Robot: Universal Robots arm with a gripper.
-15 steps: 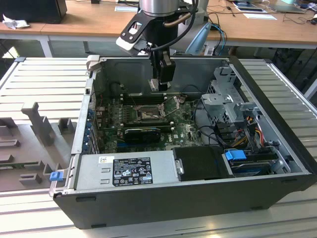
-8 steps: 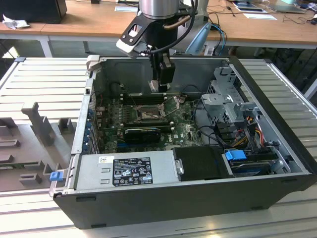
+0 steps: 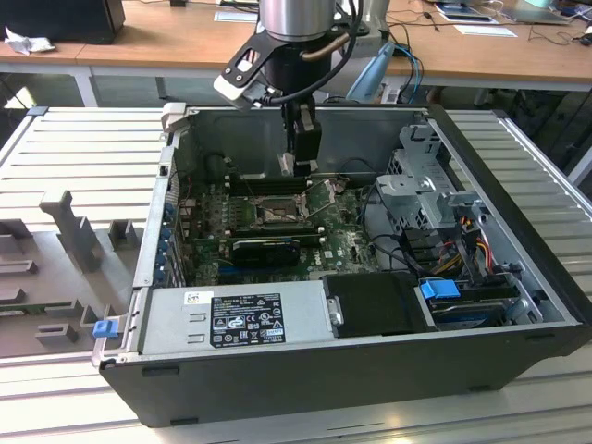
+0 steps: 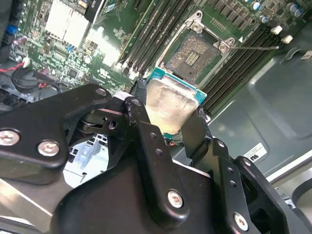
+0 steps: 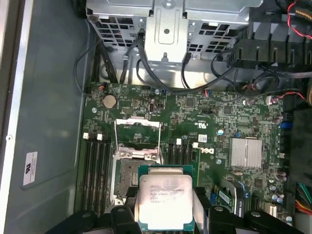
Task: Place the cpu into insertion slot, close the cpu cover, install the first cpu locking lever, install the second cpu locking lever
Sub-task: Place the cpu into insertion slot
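While hovering near open insertion slot (image 4: 192, 56), clenching cpu (image 4: 170, 105) in claw (image 4: 170, 117). Not seated yet. Left: seating, shutting raised cpu cover (image 5: 138, 121), latching twice.

Your gripper (image 4: 169, 116) is matt black with a faint sheen on its smooth links, which are fastened with bright metal screws. The cpu (image 4: 168, 103) has a pale silvery metal face, dull rather than mirror-like, on a green board edge. The insertion slot (image 4: 193, 56) has a dark rim and a dull, finely grained metallic centre. The cpu cover (image 5: 139, 154) is thin, bare silvery metal. The motherboard (image 5: 214, 112) is glossy green, and its heatsink (image 5: 245, 152) is pale finned metal. The case wall (image 5: 53, 97) is smooth grey sheet metal. The drive cage (image 5: 165, 29) is bright perforated steel. The desk (image 3: 185, 42) looks like wood.
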